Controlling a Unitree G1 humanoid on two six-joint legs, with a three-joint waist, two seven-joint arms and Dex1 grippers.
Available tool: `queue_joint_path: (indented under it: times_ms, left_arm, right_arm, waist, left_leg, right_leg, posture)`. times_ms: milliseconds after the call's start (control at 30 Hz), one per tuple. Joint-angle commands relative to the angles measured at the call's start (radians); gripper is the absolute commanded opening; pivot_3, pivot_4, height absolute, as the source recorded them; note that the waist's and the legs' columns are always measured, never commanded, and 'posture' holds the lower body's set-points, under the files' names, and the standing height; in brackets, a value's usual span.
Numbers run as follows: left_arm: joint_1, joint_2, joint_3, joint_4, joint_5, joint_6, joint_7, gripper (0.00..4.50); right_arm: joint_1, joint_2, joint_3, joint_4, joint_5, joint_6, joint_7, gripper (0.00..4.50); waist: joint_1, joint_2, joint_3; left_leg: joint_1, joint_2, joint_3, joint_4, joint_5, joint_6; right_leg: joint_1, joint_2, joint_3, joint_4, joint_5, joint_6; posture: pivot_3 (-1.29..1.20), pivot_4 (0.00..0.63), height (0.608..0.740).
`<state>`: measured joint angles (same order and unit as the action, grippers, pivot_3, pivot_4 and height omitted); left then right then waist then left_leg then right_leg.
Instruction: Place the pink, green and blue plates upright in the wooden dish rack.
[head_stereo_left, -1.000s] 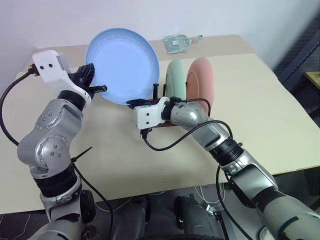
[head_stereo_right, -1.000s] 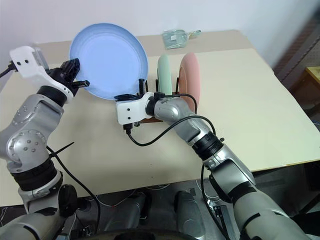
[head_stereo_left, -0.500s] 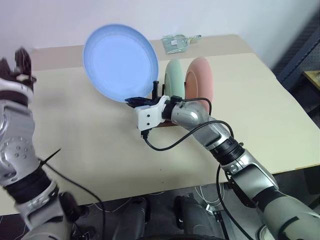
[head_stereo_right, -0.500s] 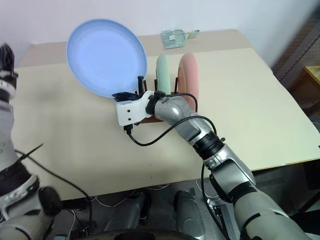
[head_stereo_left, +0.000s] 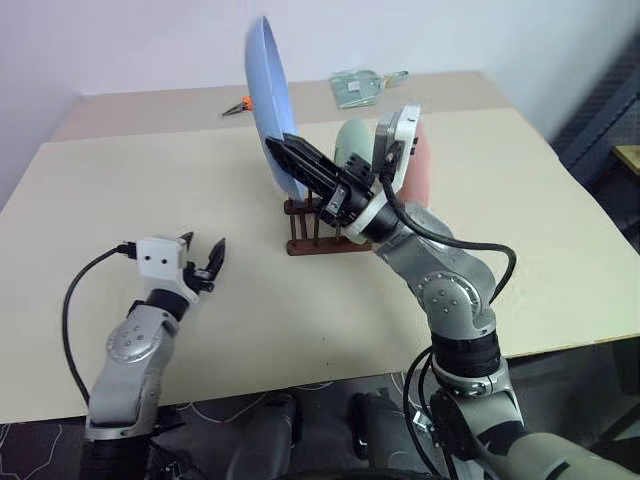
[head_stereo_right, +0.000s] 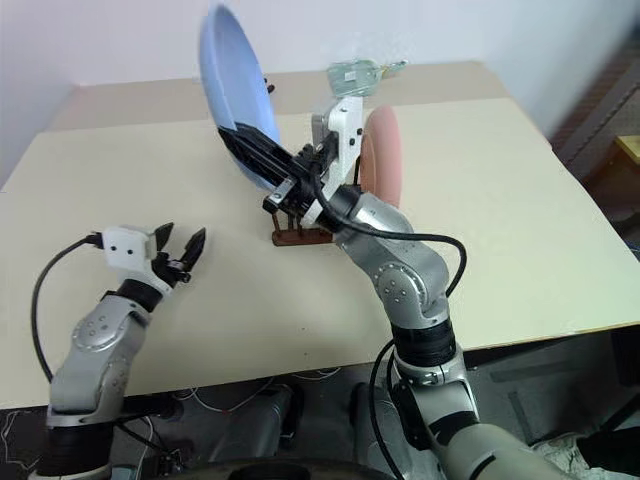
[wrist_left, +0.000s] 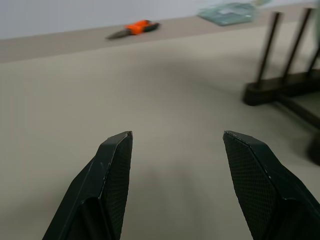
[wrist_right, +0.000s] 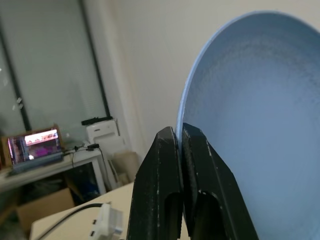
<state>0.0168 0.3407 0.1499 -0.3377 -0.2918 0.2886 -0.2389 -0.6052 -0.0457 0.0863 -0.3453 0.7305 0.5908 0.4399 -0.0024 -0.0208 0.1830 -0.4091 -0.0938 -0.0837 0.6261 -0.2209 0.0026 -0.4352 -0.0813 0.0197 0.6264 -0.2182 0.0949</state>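
My right hand (head_stereo_left: 285, 150), clamped on the blue plate (head_stereo_left: 263, 85), holds it edge-up for the wooden dish rack (head_stereo_left: 318, 232); left hand (head_stereo_left: 202, 255) apart, idle.

You see three plates: one blue plate (head_stereo_left: 268, 100), one green plate (head_stereo_left: 352, 140), one pink plate (head_stereo_right: 381, 150); one dish rack (head_stereo_left: 312, 232); two end effectors.

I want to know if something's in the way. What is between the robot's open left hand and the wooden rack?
Nothing: just bare table between the left hand and the wooden rack, seen from the left eye view.
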Motion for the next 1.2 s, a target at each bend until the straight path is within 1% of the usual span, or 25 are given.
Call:
queue_joint_path:
  times_ms: [33,167,367,567,600,633,700,733,767,933,1067,1167,1200]
  left_arm:
    - [-0.005,0.002,-0.034,-0.038,0.022,-0.027,-0.030,2.94]
    - [-0.015,-0.001,-0.043,-0.032,0.028,-0.028,-0.044,2.94]
    - [-0.020,-0.002,-0.042,-0.029,0.030,-0.024,-0.051,2.94]
    - [-0.010,-0.009,-0.054,-0.040,0.036,-0.024,-0.055,2.94]
    - [-0.009,-0.011,-0.057,-0.042,0.038,-0.023,-0.056,3.01]
    - [-0.009,-0.013,-0.059,-0.044,0.039,-0.022,-0.056,3.01]
    - [-0.008,-0.017,-0.061,-0.048,0.041,-0.020,-0.058,3.01]
    - [-0.008,-0.019,-0.062,-0.050,0.042,-0.019,-0.059,3.01]
    - [-0.006,-0.022,-0.064,-0.052,0.043,-0.017,-0.061,3.01]
    - [0.006,-0.029,-0.075,-0.062,0.051,-0.013,-0.065,3.01]
    - [0.006,-0.028,-0.087,-0.065,0.054,-0.010,-0.070,3.01]
    - [0.002,-0.024,-0.101,-0.068,0.049,-0.005,-0.086,3.01]
    - [-0.001,-0.018,-0.109,-0.070,0.046,-0.001,-0.099,3.01]
  right_arm:
    - [0.010,0.017,-0.019,-0.063,0.073,0.048,-0.036,0.00]
    - [0.026,0.038,-0.071,-0.027,0.152,0.101,-0.088,0.00]
    - [0.026,0.044,-0.108,0.002,0.232,0.161,-0.124,0.00]
    - [-0.014,0.062,-0.158,0.113,0.274,0.213,-0.222,0.00]
    - [-0.023,0.058,-0.160,0.125,0.265,0.213,-0.225,0.61]
    - [-0.031,0.046,-0.155,0.130,0.247,0.210,-0.218,0.89]
    - [-0.044,0.021,-0.134,0.130,0.206,0.197,-0.194,1.82]
    - [-0.051,0.007,-0.121,0.126,0.183,0.188,-0.183,2.40]
    - [-0.059,-0.010,-0.104,0.119,0.151,0.174,-0.168,2.78]
    - [-0.108,-0.101,-0.019,0.077,0.006,0.105,-0.086,2.78]
    - [-0.155,-0.214,0.041,0.046,-0.164,-0.003,-0.013,2.78]
    - [-0.161,-0.317,0.032,0.042,-0.258,-0.061,0.031,2.78]
    - [-0.147,-0.361,0.016,0.032,-0.268,-0.074,0.063,2.78]
  waist:
    - [-0.007,0.000,0.000]
    - [-0.010,0.000,0.000]
    - [-0.010,0.000,0.000]
    - [-0.010,0.000,0.000]
    - [-0.010,0.000,0.000]
    - [-0.010,0.000,0.000]
    - [-0.010,0.000,0.000]
    - [-0.010,0.000,0.000]
    - [-0.010,0.000,0.000]
    - [-0.010,0.000,0.000]
    - [-0.009,0.001,0.000]
    - [-0.007,0.000,0.000]
    - [-0.006,0.000,0.000]
  left_leg:
    - [0.000,0.000,0.000,0.000,0.000,0.000]
    - [0.000,0.001,0.000,0.000,0.000,0.000]
    - [0.000,0.001,0.000,0.000,0.000,0.000]
    - [0.000,0.001,0.000,0.000,0.000,0.000]
    - [0.000,0.001,0.000,0.000,0.000,0.000]
    - [0.000,0.001,0.000,0.000,0.000,0.000]
    - [0.000,0.001,0.000,0.000,0.000,0.000]
    - [0.000,0.001,0.000,0.000,0.000,0.000]
    - [0.000,0.001,0.000,0.000,0.000,0.000]
    - [0.000,0.001,0.000,0.000,0.000,0.000]
    - [-0.001,0.001,0.000,0.001,0.000,0.000]
    - [-0.001,0.001,0.000,0.001,0.000,0.000]
    - [-0.001,0.001,0.000,0.001,0.000,0.000]
  right_leg:
    - [0.000,0.000,0.000,0.001,0.000,0.000]
    - [0.000,0.001,0.000,0.001,0.000,0.000]
    - [0.000,0.001,-0.001,0.001,0.000,0.000]
    - [0.000,0.001,-0.001,0.001,0.000,0.000]
    - [0.000,0.001,-0.001,0.001,0.000,0.000]
    - [0.000,0.001,-0.001,0.001,0.000,0.000]
    - [0.000,0.001,-0.001,0.001,0.000,0.000]
    - [0.000,0.001,-0.001,0.001,0.000,0.000]
    - [0.000,0.001,-0.002,0.001,0.000,0.000]
    - [0.000,0.001,-0.002,0.001,0.000,0.000]
    - [0.000,0.001,-0.002,0.000,0.000,0.000]
    - [0.000,0.000,-0.003,0.000,0.000,0.000]
    - [0.001,0.000,-0.003,0.000,0.000,0.000]
  posture:
    - [0.00,0.150,0.729]
    - [0.00,0.150,0.729]
    - [0.00,0.150,0.729]
    - [0.00,0.150,0.729]
    - [0.00,0.150,0.729]
    - [0.00,0.150,0.729]
    - [0.00,0.150,0.729]
    - [0.00,0.150,0.729]
    - [0.00,0.150,0.729]
    - [0.00,0.150,0.729]
    - [0.00,0.150,0.729]
    - [0.00,0.150,0.729]
    - [0.00,0.150,0.729]
